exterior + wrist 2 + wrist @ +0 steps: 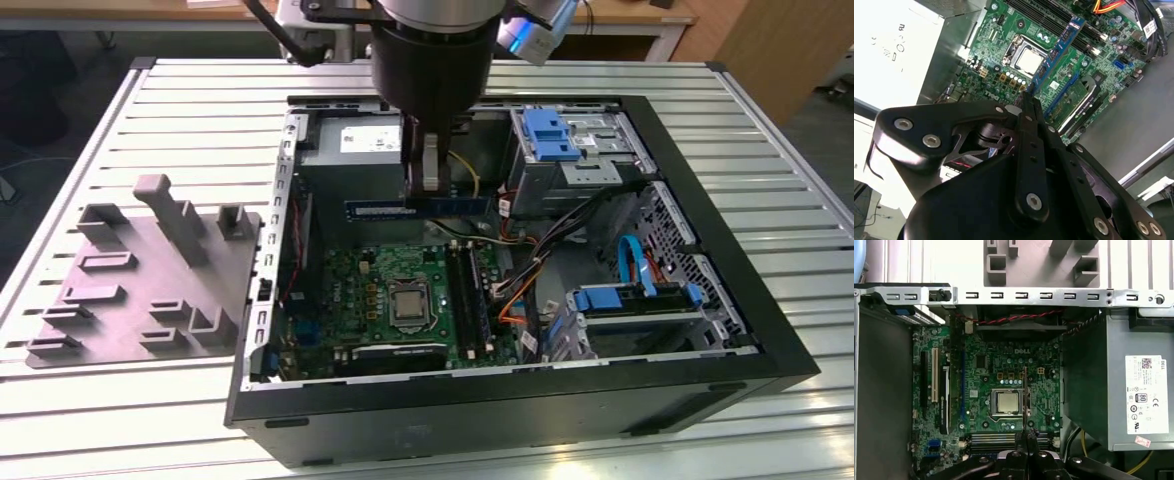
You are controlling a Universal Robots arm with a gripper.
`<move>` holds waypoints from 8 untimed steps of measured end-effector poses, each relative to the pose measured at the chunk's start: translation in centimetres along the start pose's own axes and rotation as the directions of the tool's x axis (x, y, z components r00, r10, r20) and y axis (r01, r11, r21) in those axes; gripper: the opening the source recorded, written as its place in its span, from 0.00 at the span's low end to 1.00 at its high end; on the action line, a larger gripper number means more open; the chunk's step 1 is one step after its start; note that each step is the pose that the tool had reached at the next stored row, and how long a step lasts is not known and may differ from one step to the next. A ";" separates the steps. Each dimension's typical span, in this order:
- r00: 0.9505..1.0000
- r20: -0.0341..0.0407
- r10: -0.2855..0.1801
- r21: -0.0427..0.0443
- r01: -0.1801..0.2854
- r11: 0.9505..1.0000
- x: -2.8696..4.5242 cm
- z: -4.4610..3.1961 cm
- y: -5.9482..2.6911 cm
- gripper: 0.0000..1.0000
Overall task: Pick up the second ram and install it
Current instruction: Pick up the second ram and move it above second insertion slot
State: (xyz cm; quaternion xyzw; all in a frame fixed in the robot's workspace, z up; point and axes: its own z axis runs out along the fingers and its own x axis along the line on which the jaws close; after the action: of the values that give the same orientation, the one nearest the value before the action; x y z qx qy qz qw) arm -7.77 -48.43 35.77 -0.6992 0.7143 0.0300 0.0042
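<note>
STATE: gripper [430, 190] clenched on the second ram [380, 210], stick level, edge down | WHERE: aloft over the far part of the open case [534, 410], just on the near side of the power supply [350, 150] | CARE: stick lies crosswise to the slot rails [463, 285]; it probably needs turning parallel to them, then an even, straight press.

wrist housing [424, 60]: was a fat black cylinder, silver-grey band at the top
joint cap [525, 40]: was round, pale blue
cable [283, 35]: was black, thin, ran beside the housing
gripper [1026, 97]: was matte black, flat linkage bars with rounded ends, narrowed to a slim tip
screws [931, 141]: were silver round heads, paired on the outer link, single on the centre bar
fingers [430, 160]: were long flat plates, grey metal in the exterior view
</note>
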 end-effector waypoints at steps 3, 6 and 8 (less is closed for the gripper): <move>1.000 0.000 0.000 0.000 0.000 1.000 0.02 0.36 -0.02 0.11; 1.000 0.000 0.000 0.000 0.000 1.000 0.03 0.74 -0.05 0.11; 1.000 0.000 0.000 0.000 0.000 1.000 0.05 0.98 -0.06 0.11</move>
State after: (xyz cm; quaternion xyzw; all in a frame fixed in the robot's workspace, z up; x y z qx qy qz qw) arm -7.74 -48.42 34.78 -0.6992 0.7142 0.0300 0.0042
